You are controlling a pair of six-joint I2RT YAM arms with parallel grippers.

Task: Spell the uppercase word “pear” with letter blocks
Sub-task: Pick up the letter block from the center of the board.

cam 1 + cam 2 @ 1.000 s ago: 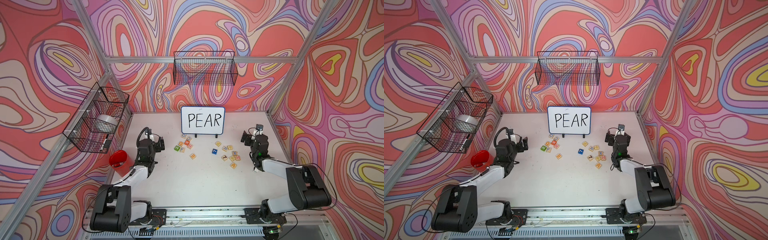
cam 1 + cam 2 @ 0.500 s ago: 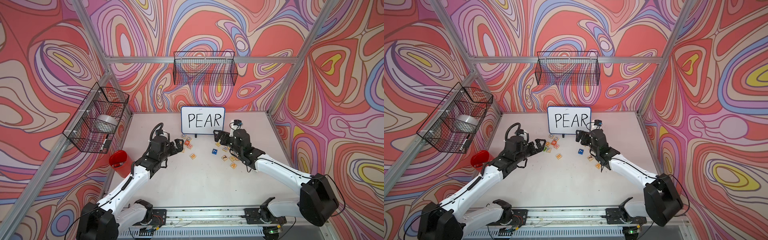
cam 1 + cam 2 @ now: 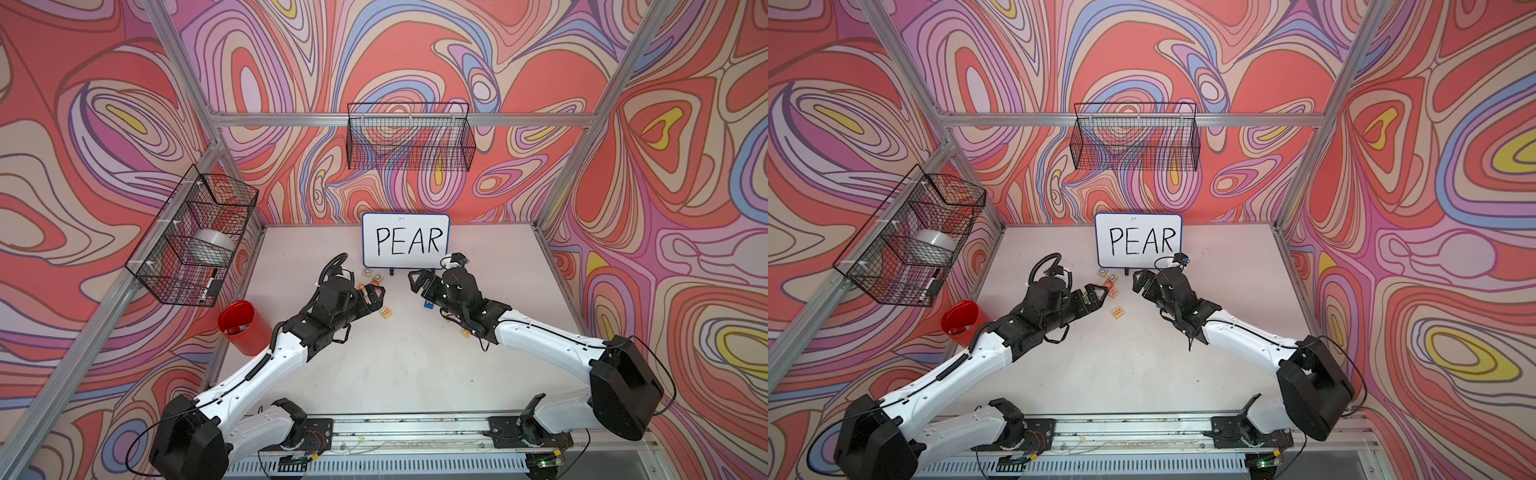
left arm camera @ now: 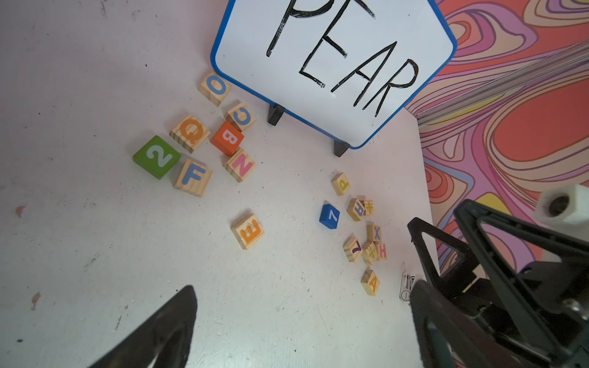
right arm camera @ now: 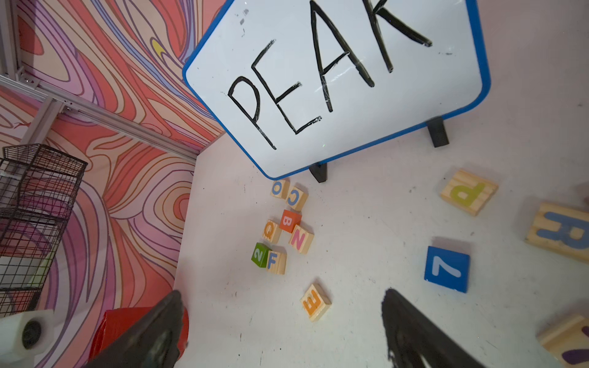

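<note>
Both grippers hang open and empty above the table in front of the whiteboard. My left gripper (image 3: 377, 292) (image 4: 302, 286) is over the left cluster of blocks. My right gripper (image 3: 417, 281) (image 5: 281, 293) faces it from the right. The E block (image 3: 386, 312) (image 4: 248, 231) (image 5: 315, 302) lies alone between the two clusters, just beyond both sets of fingertips. In the right cluster lie the P block (image 4: 341, 184) (image 5: 468, 192), the R block (image 4: 356, 208) (image 5: 564, 234) and the A block (image 4: 370, 282). My right arm hides most of that cluster in both top views.
The whiteboard (image 3: 406, 245) reading PEAR stands at the back. A blue 7 cube (image 4: 330, 216) and a green 2 cube (image 4: 156, 156) lie among several other letter blocks. A red cup (image 3: 241, 326) stands at the left edge. Wire baskets (image 3: 409, 141) hang on the walls.
Both arms have swung in from the table's sides to the middle, in front of the whiteboard. Both grippers stayed open, and no block has moved.
</note>
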